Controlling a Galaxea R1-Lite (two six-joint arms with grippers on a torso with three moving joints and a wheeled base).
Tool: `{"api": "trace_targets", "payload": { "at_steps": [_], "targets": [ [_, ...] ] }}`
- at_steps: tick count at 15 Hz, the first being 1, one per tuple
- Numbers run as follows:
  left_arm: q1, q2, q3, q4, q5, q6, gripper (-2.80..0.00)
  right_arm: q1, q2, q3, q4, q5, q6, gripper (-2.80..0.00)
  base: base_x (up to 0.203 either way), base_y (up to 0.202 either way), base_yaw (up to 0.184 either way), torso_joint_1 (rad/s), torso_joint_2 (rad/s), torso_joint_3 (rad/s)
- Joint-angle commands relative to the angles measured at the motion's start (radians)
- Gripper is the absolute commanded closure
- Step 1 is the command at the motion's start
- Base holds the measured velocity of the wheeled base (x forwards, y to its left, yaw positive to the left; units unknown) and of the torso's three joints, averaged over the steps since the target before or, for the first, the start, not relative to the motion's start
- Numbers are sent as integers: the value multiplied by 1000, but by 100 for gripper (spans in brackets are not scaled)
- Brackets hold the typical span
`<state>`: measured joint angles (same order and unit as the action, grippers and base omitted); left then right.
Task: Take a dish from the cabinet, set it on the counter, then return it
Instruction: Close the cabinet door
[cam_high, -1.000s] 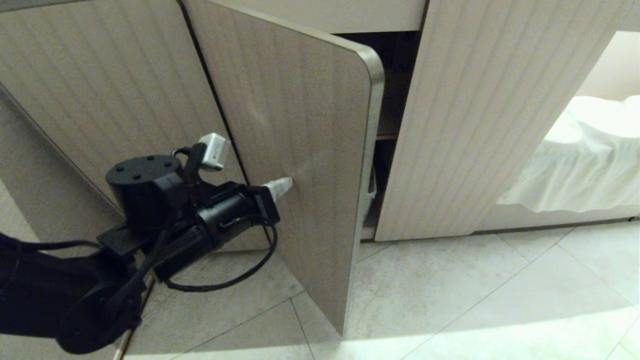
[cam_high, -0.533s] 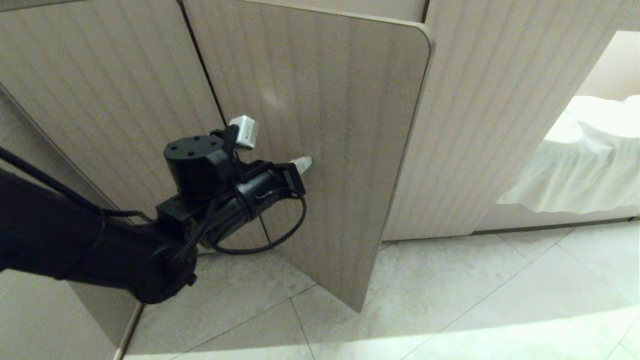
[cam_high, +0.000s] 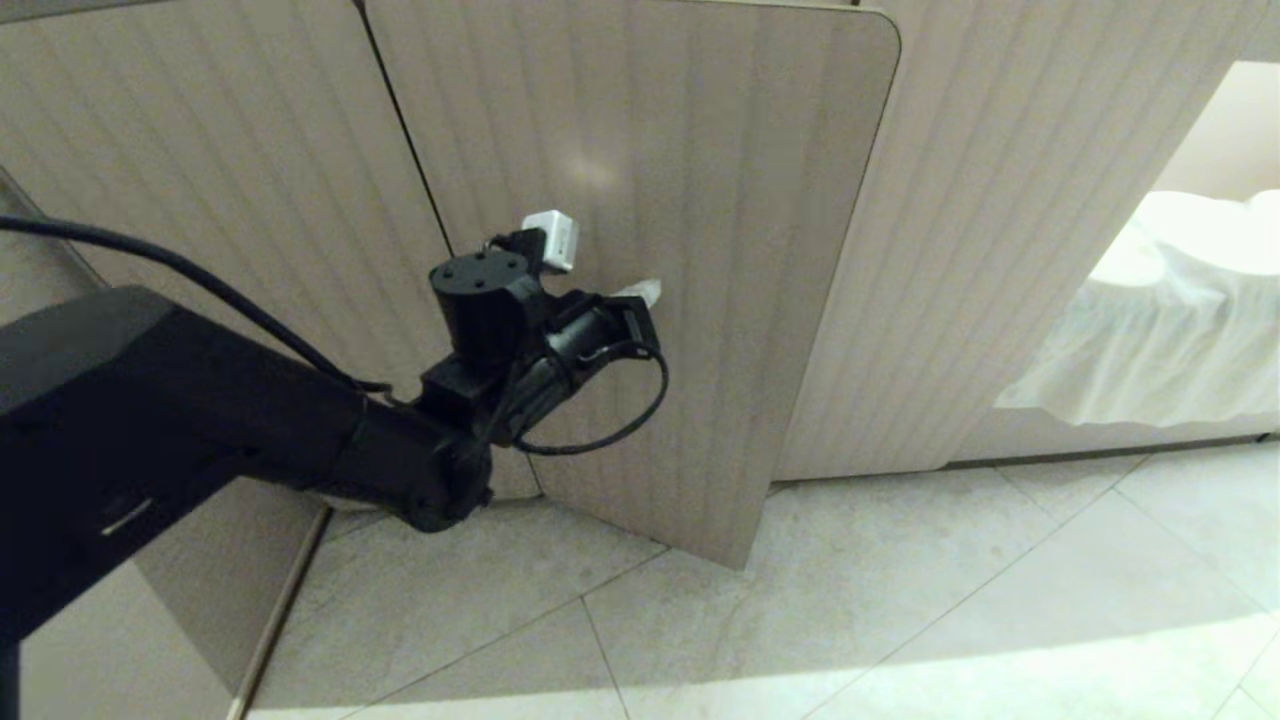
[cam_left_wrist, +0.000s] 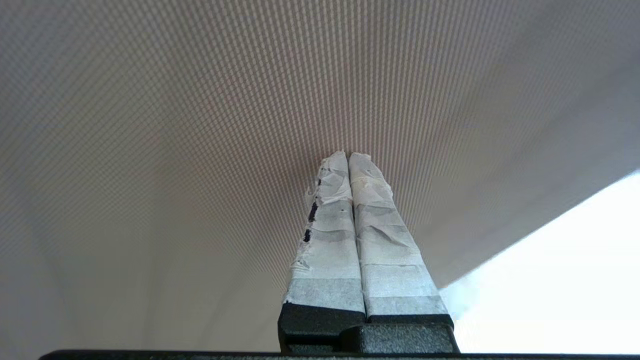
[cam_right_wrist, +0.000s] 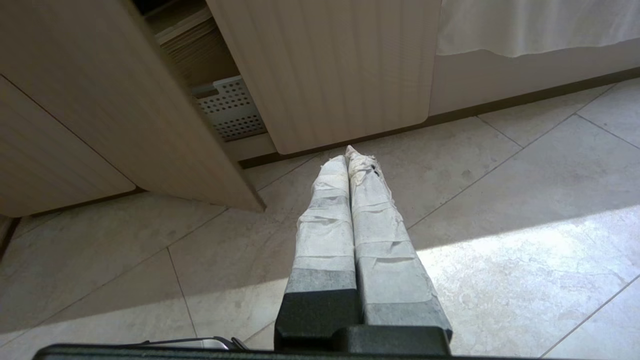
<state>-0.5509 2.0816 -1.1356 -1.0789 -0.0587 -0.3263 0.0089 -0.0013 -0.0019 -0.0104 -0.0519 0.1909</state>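
Left claw (cam_high: 648, 291) clenched empty, taped tips against the ribbed cabinet door (cam_high: 690, 200), nearly closed.

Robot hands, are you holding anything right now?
No, nothing. The left hand is shut, its tips against the cabinet door. The right hand is shut too, over the floor.

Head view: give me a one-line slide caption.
Left gripper, fingers shut, pressing its tip against the ribbed cabinet door, which stands ajar above the tiled floor.

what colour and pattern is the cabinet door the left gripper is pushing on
Pale beige with fine vertical ribs: the cabinet door, shown best in the head view.
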Motion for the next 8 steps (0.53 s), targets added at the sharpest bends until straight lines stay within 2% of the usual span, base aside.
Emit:
{"api": "trace_targets", "payload": {
  "at_steps": [1, 6, 8],
  "targets": [
    [-2, 80, -88, -6, 16, -1, 0, 0, 1, 0, 0, 0, 1, 0, 0, 0, 0, 0, 0, 0],
    [2, 175, -241, -6, 34, 28, 0, 0, 1, 0, 0, 0, 1, 0, 0, 0, 0, 0, 0, 0],
    [12, 210, -296, -6, 35, 66, 0, 0, 1, 0, 0, 0, -1, 0, 0, 0, 0, 0, 0, 0]
  ]
}}
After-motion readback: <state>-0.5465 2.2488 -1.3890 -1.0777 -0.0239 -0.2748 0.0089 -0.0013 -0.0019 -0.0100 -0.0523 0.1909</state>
